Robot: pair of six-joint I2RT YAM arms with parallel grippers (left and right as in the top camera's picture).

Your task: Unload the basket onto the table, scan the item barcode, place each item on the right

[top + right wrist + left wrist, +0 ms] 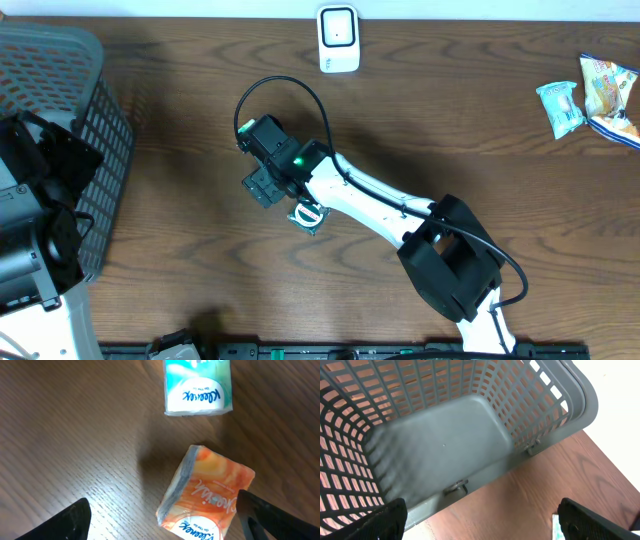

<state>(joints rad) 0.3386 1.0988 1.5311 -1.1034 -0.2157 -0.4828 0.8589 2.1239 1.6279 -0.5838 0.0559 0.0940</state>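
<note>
The right tool (165,521) hangs released over the table (75,435), its two dark fingers (65,522) spread wide. Between them, closer to the right-hand finger, lies an orange tissue pack (207,492), turned askew. Whether that finger touches it I cannot tell. Its blue script is slanted and partly cut off, though the white oval at its lower end seems to read "Kleenex". Just beyond it, apart, lies a green tissue pack (197,385) with "Kleenex" in blue on a white oval. Farther off, a white scanner (338,38) stands at the table's far edge and snack packets (590,100) lie at the right. The left tool (480,521), released and holding nothing, hangs over a grey basket (470,435).
</note>
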